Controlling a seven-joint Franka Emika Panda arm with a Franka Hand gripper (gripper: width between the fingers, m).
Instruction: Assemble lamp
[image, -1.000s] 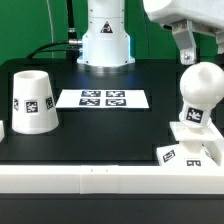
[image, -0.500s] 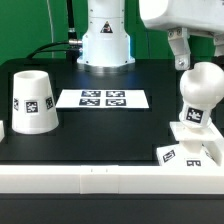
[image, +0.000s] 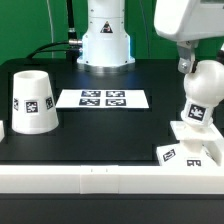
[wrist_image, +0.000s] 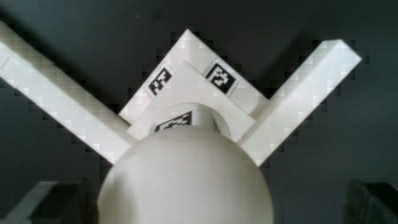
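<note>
The bulb (image: 203, 88) stands upright on the square base (image: 200, 148) in the counter's (image: 100, 130) near corner on the exterior view's right. Both carry black-and-white square tags. The tool (image: 188, 62) hovers at the bulb's top, its fingers dim blurs spread wide, gripping nothing. The tagged shade (image: 30, 100) sits mouth-down by the counter's edge on the exterior view's left.

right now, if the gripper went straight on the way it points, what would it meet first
Most likely the bulb, which sits large in the wrist view straight ahead of the gripper, with the square base beyond it. Depth is unclear, so it could pass just beside the bulb instead.
</note>
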